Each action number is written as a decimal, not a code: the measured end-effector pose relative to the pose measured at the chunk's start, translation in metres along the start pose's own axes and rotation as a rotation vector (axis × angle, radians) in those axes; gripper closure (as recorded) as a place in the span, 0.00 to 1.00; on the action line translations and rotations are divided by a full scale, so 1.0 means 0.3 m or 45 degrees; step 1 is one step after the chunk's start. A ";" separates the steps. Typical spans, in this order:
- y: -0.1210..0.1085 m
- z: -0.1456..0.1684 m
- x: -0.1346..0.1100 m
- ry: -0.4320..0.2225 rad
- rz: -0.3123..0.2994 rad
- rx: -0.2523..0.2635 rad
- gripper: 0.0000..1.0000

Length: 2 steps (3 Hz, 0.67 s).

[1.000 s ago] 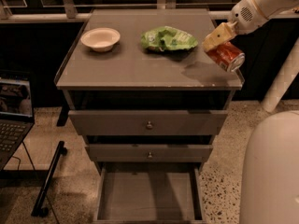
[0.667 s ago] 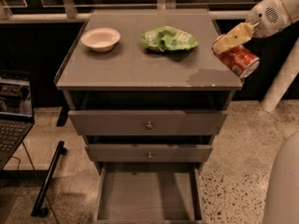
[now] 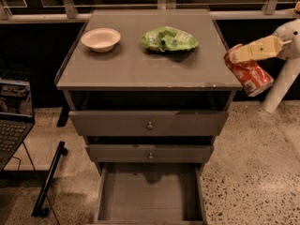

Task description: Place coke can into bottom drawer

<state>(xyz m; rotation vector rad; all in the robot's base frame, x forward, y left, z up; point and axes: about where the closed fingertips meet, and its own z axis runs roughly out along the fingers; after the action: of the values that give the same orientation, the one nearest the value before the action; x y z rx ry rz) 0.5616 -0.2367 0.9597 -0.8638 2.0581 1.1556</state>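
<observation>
My gripper (image 3: 241, 60) is at the right of the view, past the right edge of the cabinet top, and is shut on the coke can (image 3: 250, 75). The can is red with white markings and hangs tilted in the air beside the cabinet. The bottom drawer (image 3: 150, 199) is pulled open at the bottom of the view, a shallow grey tray with a bare floor. It lies well below and to the left of the can.
On the cabinet top (image 3: 140, 67) stand a white bowl (image 3: 100, 39) at the back left and a green chip bag (image 3: 169, 39) at the back middle. Two upper drawers with knobs (image 3: 150, 124) are closed. A laptop (image 3: 14, 111) is at left, and a white post (image 3: 281, 88) at right.
My gripper has carried the can to the right, off the cabinet top and past its right edge. The view of the cabinet has not changed.
</observation>
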 end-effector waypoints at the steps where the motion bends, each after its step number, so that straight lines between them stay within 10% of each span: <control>1: -0.002 0.007 0.012 -0.015 0.018 -0.012 1.00; 2: 0.034 0.045 -0.036 0.015 -0.044 -0.011 1.00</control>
<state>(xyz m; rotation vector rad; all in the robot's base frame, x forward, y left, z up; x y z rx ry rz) 0.5627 -0.2182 0.9670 -0.9087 2.0408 1.1439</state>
